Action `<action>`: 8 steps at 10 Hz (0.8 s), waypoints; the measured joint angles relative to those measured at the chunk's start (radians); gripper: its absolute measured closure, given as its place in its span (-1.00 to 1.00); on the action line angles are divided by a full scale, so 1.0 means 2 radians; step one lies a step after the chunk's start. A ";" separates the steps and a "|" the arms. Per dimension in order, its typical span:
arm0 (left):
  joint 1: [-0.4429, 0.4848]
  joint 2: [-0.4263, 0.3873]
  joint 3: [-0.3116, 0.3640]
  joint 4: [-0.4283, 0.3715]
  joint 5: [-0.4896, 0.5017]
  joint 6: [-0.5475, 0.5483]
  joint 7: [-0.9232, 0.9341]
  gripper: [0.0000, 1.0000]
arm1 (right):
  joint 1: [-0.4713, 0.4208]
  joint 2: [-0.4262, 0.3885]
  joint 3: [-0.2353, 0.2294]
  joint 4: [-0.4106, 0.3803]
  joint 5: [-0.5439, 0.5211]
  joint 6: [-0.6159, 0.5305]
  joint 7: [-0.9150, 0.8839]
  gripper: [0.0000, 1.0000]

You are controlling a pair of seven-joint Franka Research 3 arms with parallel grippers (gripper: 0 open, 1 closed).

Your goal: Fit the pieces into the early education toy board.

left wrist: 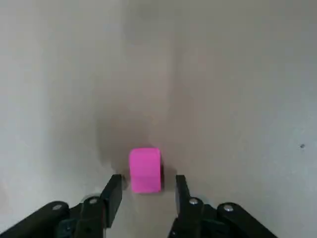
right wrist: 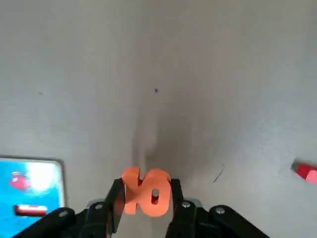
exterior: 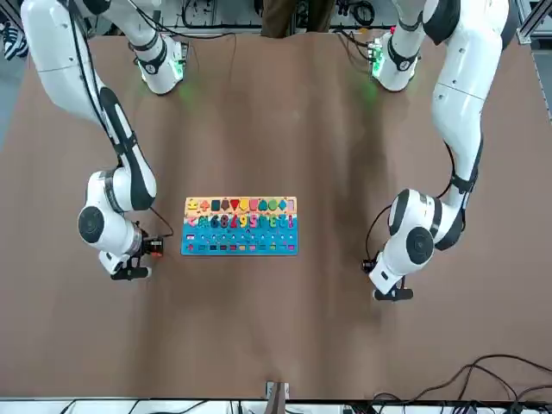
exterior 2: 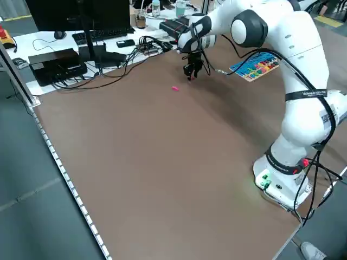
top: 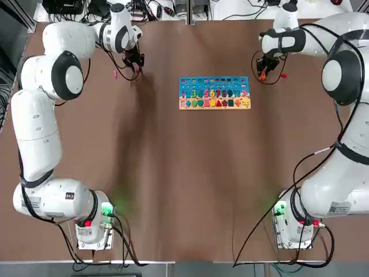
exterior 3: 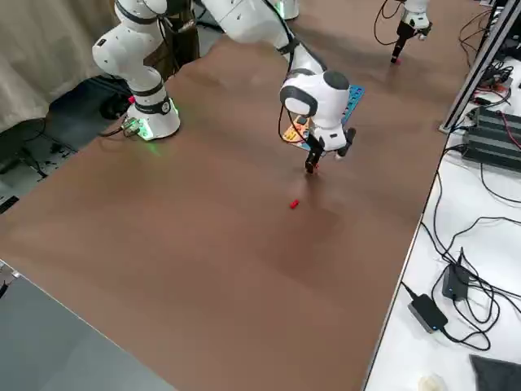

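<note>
On brown tabletop, pink piece (left wrist: 145,170) lies between left gripper's (left wrist: 150,181) fingers.

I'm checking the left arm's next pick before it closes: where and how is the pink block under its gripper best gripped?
Best on the long side edges of the pink block, jaws lowered from above: it lies flat, longer than wide, and the left gripper's open jaws already stand to either side of its narrow width.

Orange "10" piece (right wrist: 147,191), bright pink piece (left wrist: 145,170)
</note>
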 joint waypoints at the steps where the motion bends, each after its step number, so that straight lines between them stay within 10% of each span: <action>1: 0.000 0.000 0.000 0.001 0.000 0.000 0.000 -0.02 | 0.003 -0.008 0.000 0.000 0.000 -0.004 0.004 0.15; 8: 0.001 0.000 0.000 0.003 0.000 0.002 0.007 0.07 | 0.047 -0.045 0.003 -0.049 0.001 0.006 0.059 0.16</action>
